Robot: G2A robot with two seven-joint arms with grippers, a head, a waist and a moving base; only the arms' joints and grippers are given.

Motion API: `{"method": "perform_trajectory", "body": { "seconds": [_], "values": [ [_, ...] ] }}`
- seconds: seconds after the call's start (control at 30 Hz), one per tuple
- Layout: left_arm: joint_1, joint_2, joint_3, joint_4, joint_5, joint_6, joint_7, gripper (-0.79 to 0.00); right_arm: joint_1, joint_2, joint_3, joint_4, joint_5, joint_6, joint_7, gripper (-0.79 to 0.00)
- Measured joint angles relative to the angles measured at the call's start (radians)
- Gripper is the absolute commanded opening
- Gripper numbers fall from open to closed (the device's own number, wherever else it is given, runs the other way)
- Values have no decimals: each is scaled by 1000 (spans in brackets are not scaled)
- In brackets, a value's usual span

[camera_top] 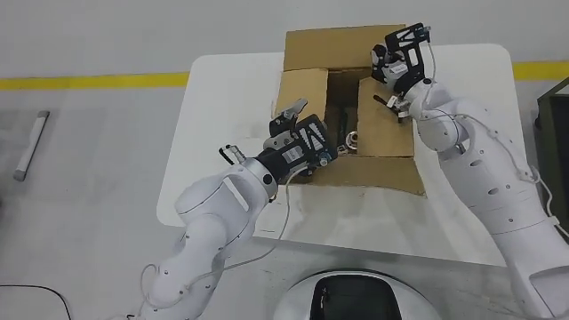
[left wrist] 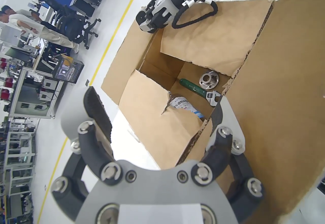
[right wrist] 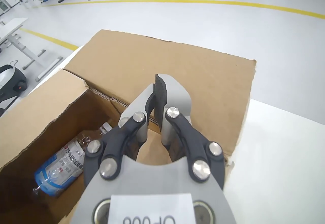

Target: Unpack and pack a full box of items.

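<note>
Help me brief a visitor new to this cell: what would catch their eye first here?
First, the open cardboard box in the middle of the white table, with an arm at either side of it. The left gripper hangs open by the box's left flap, and the right gripper is shut over its far right corner. Inside lie a green-handled wrench, a metal flange and a clear bottle.

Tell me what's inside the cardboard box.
Inside the box lie a green-handled wrench, a metal flange and a clear bottle. Half-closed flaps hide the rest of the interior.
</note>
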Motion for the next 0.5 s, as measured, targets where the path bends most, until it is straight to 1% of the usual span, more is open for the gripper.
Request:
{"method": "perform_trajectory", "body": {
  "seconds": [0.17,0.37,0.5],
  "values": [
    [0,0,0,0,0,0,0,0,-21,2,18,-50,7,-9,-1,-785],
    [0,0,0,0,0,0,0,0,-61,10,40,-153,-18,-27,22,-785],
    [0,0,0,0,0,0,0,0,-83,14,63,-218,-25,-18,21,-785]
  ]
}}
